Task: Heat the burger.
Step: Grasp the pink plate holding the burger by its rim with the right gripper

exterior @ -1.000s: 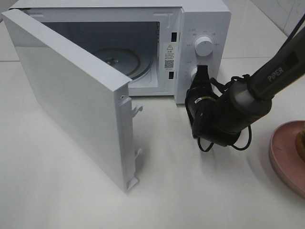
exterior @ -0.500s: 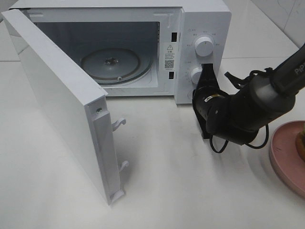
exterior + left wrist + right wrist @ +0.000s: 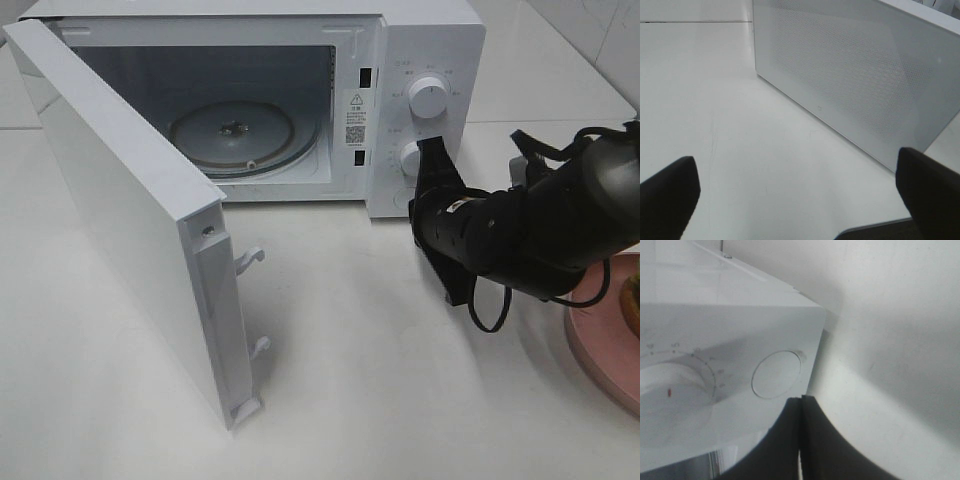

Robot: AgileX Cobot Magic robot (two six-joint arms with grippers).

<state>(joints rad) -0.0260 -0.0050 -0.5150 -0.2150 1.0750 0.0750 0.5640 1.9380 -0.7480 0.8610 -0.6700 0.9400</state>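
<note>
From the high camera, the microwave [image 3: 420,40] stands with its door [image 3: 130,220] swung wide and the turntable [image 3: 232,133] bare. The right end effector [image 3: 431,147] is clenched on nothing, its tips at the microwave's control panel beside the lower dial [image 3: 410,156]. The plate [image 3: 598,335] lies on the worktop [image 3: 380,380] well to the right of the microwave. A brown sliver at the frame's edge is probably the burger [image 3: 633,306], not yet picked up. A cable [image 3: 488,308] loops loose under the wrist. It could snag, and a wide swing of the arm could knock the plate.

From the left wrist, the left end effector [image 3: 795,167] is released and empty above the worktop, facing a meshed panel that looks like the door's outer face. A push forward here could swing it shut on the microwave.

From the right wrist, the pressed-together tips sit just beside the round button [image 3: 776,375]; whether they touch it I cannot tell. A careless slide could turn the dial early or shove the microwave.
</note>
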